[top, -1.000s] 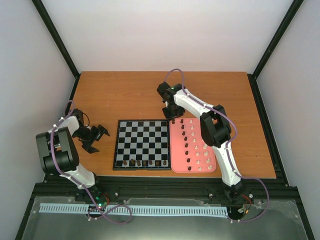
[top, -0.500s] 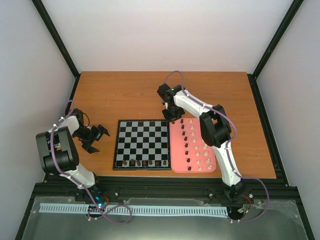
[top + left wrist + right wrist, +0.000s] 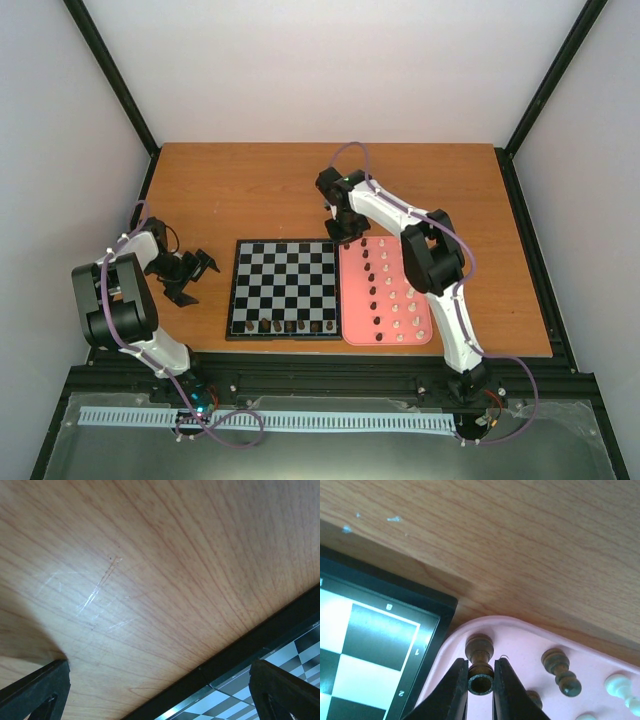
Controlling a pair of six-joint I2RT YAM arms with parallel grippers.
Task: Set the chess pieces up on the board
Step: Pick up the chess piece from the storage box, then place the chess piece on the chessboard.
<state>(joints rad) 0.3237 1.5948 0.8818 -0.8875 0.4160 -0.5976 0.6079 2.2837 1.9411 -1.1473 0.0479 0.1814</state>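
The board (image 3: 285,275) lies mid-table with several dark chess pieces (image 3: 290,326) along its near row. More dark pieces (image 3: 372,285) and white pieces (image 3: 405,310) stand in the pink tray (image 3: 421,262) to its right. My right gripper (image 3: 345,232) is over the tray's far left corner. In the right wrist view this gripper (image 3: 481,666) is shut on a dark brown piece (image 3: 479,650) that rests on the tray (image 3: 520,635). My left gripper (image 3: 186,272) stands open on bare wood left of the board, and the left wrist view shows that gripper (image 3: 159,690) with nothing between its fingers.
A second dark piece (image 3: 561,672) and a white piece (image 3: 619,684) stand just right of the held one. The board's black corner (image 3: 427,605) lies close on its left. The board's edge (image 3: 295,647) lies near the left gripper. Black frame rails bound the table.
The right gripper's jaws have closed from apart onto the dark piece in the tray's far left corner. The left arm has not moved.
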